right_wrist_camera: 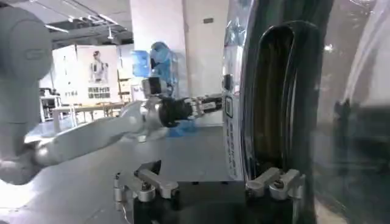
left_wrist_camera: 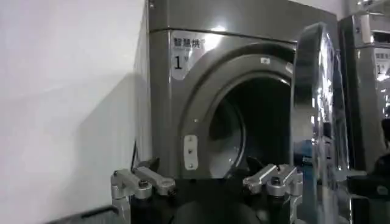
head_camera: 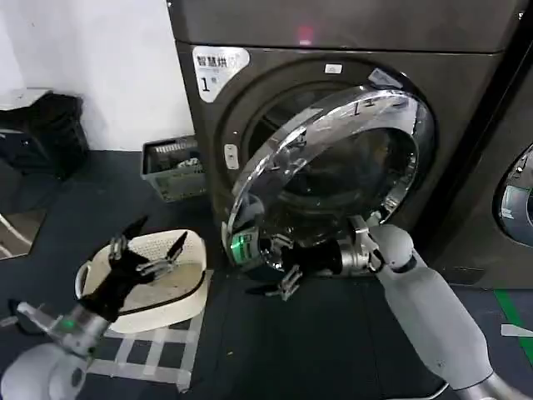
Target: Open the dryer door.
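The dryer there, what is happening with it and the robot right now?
The robot is opening the dryer door. The door stands partly swung out from the dryer, so the dark drum opening shows behind it. The right gripper, fingers open, is at the lower edge of the door's chrome rim. The left gripper is open and idle, hovering above a white basket on the floor.

I can't see all of the dryer (head_camera: pixel 250 125) drum's depths behind the half-open dryer door (head_camera: pixel 333 167), and its top is cropped.
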`<control>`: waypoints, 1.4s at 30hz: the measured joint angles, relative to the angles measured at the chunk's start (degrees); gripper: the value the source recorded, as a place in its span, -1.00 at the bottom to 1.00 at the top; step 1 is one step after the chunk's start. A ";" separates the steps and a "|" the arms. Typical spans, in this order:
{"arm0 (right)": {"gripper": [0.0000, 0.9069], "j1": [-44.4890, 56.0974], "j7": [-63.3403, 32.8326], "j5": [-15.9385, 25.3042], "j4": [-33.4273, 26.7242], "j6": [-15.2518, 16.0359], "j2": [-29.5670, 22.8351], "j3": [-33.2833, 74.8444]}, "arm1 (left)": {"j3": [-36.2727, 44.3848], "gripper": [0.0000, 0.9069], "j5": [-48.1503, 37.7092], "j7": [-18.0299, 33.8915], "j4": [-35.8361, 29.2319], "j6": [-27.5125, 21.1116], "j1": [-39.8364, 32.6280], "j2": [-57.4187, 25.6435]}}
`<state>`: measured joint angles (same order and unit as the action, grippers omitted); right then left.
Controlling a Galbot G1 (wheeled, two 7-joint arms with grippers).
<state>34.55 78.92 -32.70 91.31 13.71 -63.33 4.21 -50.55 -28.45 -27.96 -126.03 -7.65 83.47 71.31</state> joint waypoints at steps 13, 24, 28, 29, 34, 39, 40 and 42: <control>1.00 4.72 1.97 0.25 3.76 -0.98 2.55 3.55 | 5.36 1.00 -6.55 2.04 3.45 -0.92 -5.64 -7.11; 1.00 9.46 4.85 0.04 6.01 -2.73 5.12 7.35 | 8.33 1.00 -11.12 2.79 5.52 -2.36 -9.69 -10.91; 1.00 10.65 4.85 -0.01 6.33 -3.59 6.11 8.43 | 10.29 1.00 -10.62 2.96 5.52 -2.54 -10.89 -12.06; 1.00 10.87 4.84 -0.03 6.24 -3.89 6.27 8.73 | 10.66 1.00 -10.54 2.98 5.40 -2.60 -11.09 -12.19; 1.00 12.59 4.85 -0.72 7.15 -4.61 7.51 10.56 | 13.34 1.00 -10.67 3.30 4.94 -3.24 -12.01 -13.42; 1.00 14.44 4.84 -0.97 8.08 -5.60 8.73 12.50 | 16.77 1.00 -10.83 3.44 5.78 -3.39 -13.51 -15.02; 1.00 14.99 4.84 -1.03 8.13 -5.80 9.06 13.16 | 17.38 1.00 -10.97 3.44 6.01 -3.37 -13.80 -15.31; 1.00 15.99 4.84 -1.29 8.29 -6.34 9.68 14.41 | 18.99 1.00 -11.27 3.44 6.72 -3.36 -14.71 -16.13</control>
<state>50.54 83.77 -33.99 99.60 7.37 -53.66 18.62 -31.56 -39.73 -24.52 -119.31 -11.01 68.76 55.18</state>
